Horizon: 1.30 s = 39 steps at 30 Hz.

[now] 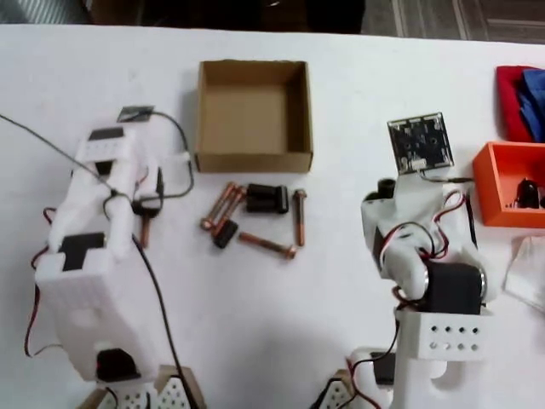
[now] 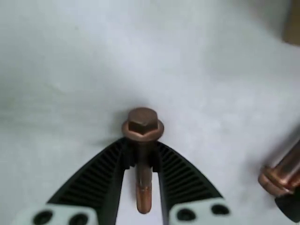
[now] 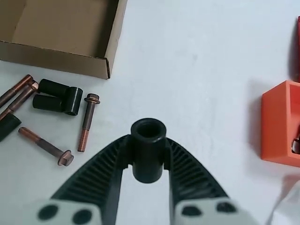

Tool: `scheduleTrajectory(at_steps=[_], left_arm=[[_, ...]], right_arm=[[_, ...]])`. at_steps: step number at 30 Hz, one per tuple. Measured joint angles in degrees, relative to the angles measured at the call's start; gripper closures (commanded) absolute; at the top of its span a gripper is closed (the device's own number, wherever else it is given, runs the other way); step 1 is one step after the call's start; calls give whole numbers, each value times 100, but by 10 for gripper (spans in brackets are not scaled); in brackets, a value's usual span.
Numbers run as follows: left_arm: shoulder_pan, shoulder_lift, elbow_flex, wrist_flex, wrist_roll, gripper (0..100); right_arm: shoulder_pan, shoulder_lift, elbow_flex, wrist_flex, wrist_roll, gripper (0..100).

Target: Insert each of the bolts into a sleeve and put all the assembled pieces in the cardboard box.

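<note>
My left gripper [image 2: 143,159] is shut on a copper hex-head bolt [image 2: 142,140], gripped by its shank with the head beyond the fingertips. In the high view that gripper [image 1: 146,207] sits left of the parts pile, the bolt [image 1: 145,228] in it. My right gripper [image 3: 148,157] is shut on an upright black sleeve [image 3: 148,149] with its bore showing; in the high view it [image 1: 387,189] is right of the pile. Several loose bolts [image 1: 266,245] and black sleeves [image 1: 267,198] lie in front of the open cardboard box [image 1: 253,160], which holds nothing.
An orange bin [image 1: 511,213] stands at the right edge, with red and blue cloth [image 1: 521,102] behind it. A small circuit board [image 1: 417,141] is mounted on the right arm. Cables trail around the left arm. Bare white table stretches between the arms.
</note>
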Motion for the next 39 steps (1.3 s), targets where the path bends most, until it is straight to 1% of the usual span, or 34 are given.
scheduleTrajectory(at_steps=[3,5,9,12,14,17,21,25,27,32,35,39], left_arm=[[-79,-211,-404,527,0,975],[-70,-571,-826,941,0,975],[-141,-1345,-1679,1600,-255,975],[-158,-1916,-2154,2022,-360,975],[-149,-2251,-2312,2154,-360,975],[-114,-2699,-2374,2171,-229,975],[9,-3059,-2374,1890,316,975],[114,-3297,-2374,1697,607,975],[308,-3420,-2374,1697,642,975],[800,-3886,-2374,1697,703,975],[1108,-4316,-2374,1697,1064,975],[1415,-4941,-2374,1697,1451,975]], right_arm=[[-44,642,-202,9,0,977],[-220,1222,-598,97,0,976],[-905,2347,-2119,686,0,976],[-1486,2857,-3411,1108,-62,976],[-1811,2945,-3886,1152,-325,976],[-2163,2989,-3965,967,-791,976],[-2655,2998,-3349,176,-949,976],[-2804,2804,-2145,-1020,-967,976],[-2857,2347,-1301,-1793,-967,977],[-2840,659,1187,-3727,-967,977],[-2857,-62,2048,-4220,-967,977],[-2778,-475,2189,-4484,-967,977]])
